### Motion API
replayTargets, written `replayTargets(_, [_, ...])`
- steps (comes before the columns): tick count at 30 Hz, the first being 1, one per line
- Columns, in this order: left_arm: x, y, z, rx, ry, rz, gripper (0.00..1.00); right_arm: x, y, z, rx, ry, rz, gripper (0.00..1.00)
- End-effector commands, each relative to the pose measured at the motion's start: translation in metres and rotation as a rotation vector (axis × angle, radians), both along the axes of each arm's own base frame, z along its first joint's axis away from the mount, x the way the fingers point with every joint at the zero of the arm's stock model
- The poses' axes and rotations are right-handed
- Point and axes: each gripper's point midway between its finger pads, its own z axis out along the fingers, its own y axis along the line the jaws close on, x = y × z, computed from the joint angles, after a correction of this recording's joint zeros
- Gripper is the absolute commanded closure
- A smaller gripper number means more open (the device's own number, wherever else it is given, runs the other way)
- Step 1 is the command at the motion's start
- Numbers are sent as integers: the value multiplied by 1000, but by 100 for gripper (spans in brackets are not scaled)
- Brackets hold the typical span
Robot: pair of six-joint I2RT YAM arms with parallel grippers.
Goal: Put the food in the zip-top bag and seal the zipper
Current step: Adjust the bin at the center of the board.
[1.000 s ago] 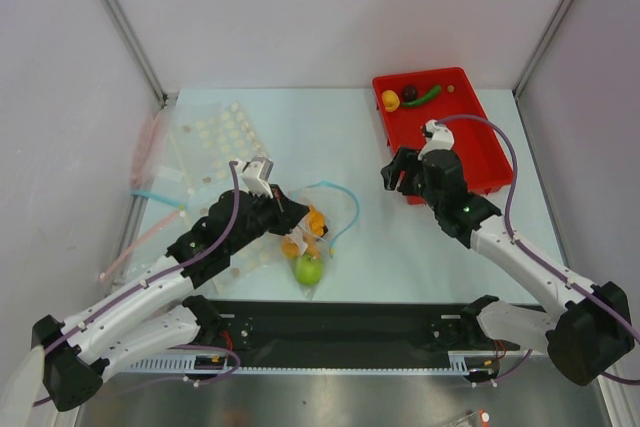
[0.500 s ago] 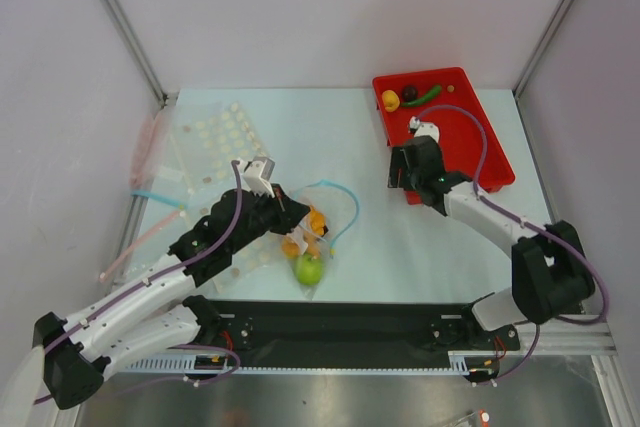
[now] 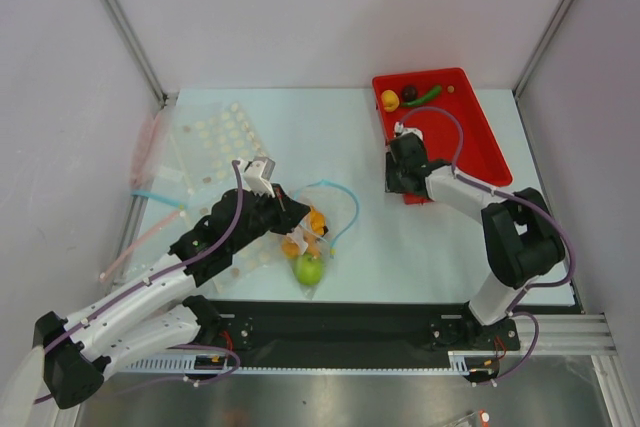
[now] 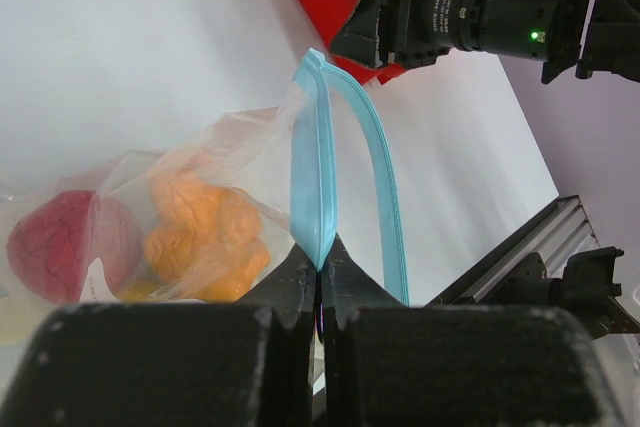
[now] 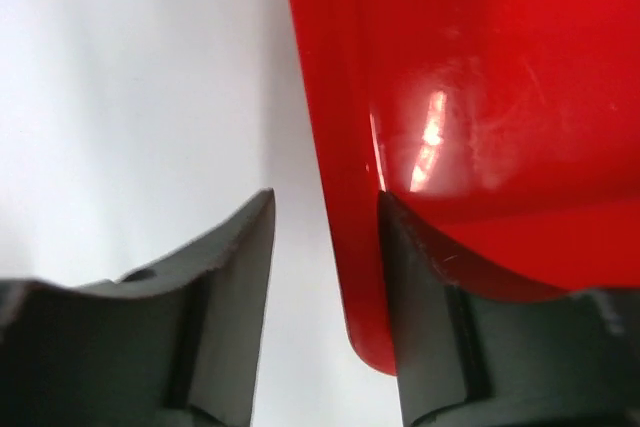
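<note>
The zip-top bag (image 3: 312, 243) lies mid-table, holding an orange bunch (image 3: 314, 223), a green apple (image 3: 308, 269) and a red piece (image 4: 58, 247). Its light-blue zipper (image 3: 345, 205) loops open to the right. My left gripper (image 4: 321, 263) is shut on the zipper strip (image 4: 312, 167) at the mouth's near end. More food sits at the far end of the red tray (image 3: 470, 152): a yellow piece (image 3: 390, 100), a dark purple ball (image 3: 410, 93) and a green chili (image 3: 427, 96). My right gripper (image 5: 325, 209) stands open astride the tray's left wall (image 5: 340, 147), one finger inside and one outside.
Other clear bags (image 3: 210, 137) with pink strips (image 3: 148, 142) lie at the far left, with a loose blue strip (image 3: 152, 195) beside them. White walls enclose the table. A black rail (image 3: 350, 319) runs along the near edge.
The right arm folded in and brought its gripper down over the tray's near-left wall, jaws narrowing. The left gripper and the bag have not moved.
</note>
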Motion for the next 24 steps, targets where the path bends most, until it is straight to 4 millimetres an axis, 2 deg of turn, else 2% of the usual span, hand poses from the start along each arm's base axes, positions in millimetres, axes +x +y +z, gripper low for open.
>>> replayTargets(1, [4, -1, 16, -29, -47, 11, 100, -3, 47, 22, 144, -28, 171, 52])
replayTargets(2, [5, -1, 16, -28, -47, 12, 100, -12, 65, 25, 165, -25, 234, 54])
replayTargets(4, [5, 0, 16, -25, -48, 16, 100, -20, 79, 36, 154, -56, 307, 58])
replayTargets(5, [5, 0, 16, -24, -49, 17, 100, -28, 93, 40, 148, -69, 357, 60])
replayTargets(8, [5, 0, 16, -22, -50, 18, 100, -34, 101, 58, 106, -137, 390, 61])
replayTargets(11, [4, -1, 18, -27, -52, 11, 100, -32, 88, 71, 120, -179, 342, 55])
replayTargets(13, [4, -1, 18, -30, -52, 10, 100, -29, 73, 71, 150, -181, 308, 55])
replayTargets(14, [4, 0, 18, -29, -51, 12, 100, -31, 72, 77, 188, -186, 302, 54])
replayTargets(18, [4, 0, 19, -28, -55, 16, 100, -27, 56, 78, 193, -199, 244, 34])
replayTargets(21, [5, 3, 19, -27, -56, 24, 100, -24, 59, 74, 208, -195, 233, 32])
replayTargets(24, [4, 3, 21, -30, -60, 28, 100, -24, 73, 66, 246, -171, 265, 31])
